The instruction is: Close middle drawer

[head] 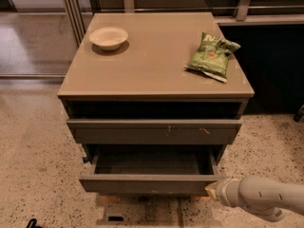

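Two drawers, one bowl, one bag, one end effector bottom-right

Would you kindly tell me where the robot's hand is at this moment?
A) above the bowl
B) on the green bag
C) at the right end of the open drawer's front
C: the hand is at the right front corner of the open drawer.
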Robot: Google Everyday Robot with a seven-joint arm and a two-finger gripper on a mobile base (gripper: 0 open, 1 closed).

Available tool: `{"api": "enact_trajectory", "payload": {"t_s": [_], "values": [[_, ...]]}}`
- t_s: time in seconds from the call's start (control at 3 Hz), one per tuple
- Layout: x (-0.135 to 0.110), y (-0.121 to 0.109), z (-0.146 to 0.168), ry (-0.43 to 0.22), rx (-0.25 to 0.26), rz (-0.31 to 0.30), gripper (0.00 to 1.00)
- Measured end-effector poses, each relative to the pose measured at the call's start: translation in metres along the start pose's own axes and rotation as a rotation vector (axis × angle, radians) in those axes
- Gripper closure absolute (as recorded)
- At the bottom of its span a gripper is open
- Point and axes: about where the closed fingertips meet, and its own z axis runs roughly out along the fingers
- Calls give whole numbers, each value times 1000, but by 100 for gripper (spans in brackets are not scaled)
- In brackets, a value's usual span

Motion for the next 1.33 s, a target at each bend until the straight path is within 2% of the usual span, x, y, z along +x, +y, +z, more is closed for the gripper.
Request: {"api": "enact_trajectory", "payload": {"t_s": [0.33,0.67,1.33], "values": [[-8,-26,2,-34,46,19,100],[-22,-49,10,-61,70,35,100],[-55,-87,26,-79,72,43,100]]}}
